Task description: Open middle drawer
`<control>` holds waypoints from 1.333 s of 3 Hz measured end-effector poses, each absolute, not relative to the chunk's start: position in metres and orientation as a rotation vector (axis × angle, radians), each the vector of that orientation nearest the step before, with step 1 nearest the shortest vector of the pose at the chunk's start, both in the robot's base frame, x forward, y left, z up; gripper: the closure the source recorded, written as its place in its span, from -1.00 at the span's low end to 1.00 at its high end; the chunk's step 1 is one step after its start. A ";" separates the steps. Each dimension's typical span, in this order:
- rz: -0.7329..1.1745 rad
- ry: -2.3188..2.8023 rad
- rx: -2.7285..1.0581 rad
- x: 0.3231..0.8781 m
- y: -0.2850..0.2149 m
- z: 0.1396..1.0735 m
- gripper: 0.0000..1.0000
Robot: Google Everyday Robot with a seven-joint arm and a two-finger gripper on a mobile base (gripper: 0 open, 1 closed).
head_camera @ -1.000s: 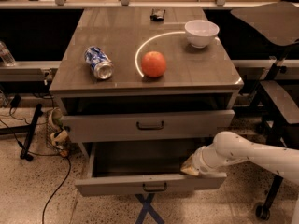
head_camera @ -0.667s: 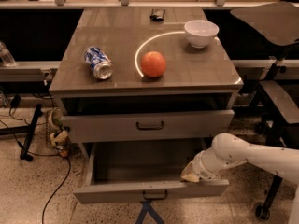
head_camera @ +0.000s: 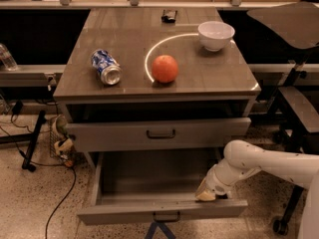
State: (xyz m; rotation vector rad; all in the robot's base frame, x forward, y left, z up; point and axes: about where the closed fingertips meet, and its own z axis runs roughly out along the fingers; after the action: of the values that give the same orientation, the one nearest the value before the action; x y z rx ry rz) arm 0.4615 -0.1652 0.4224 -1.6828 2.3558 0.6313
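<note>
Grey middle drawer [head_camera: 162, 212] open, gripper [head_camera: 205, 194] at right rim

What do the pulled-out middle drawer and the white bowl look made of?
Middle drawer: matte grey, flat uniform panels, probably painted metal or laminate. Bowl: glossy white, likely ceramic, possibly plastic. The gripper sits at the drawer's front edge, on the arm's side.

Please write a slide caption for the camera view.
Gripper at the right front corner of the pulled-out middle drawer; orange, can and bowl on the cabinet.
</note>
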 end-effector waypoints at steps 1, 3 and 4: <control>0.634 2.358 -1.686 0.461 -0.165 0.422 1.00; 0.736 2.386 -1.793 0.435 -0.172 0.418 1.00; 0.736 2.386 -1.794 0.435 -0.172 0.419 1.00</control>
State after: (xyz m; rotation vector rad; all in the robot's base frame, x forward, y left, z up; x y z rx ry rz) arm 0.4353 -0.1724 0.4195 -1.7938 2.3855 0.7363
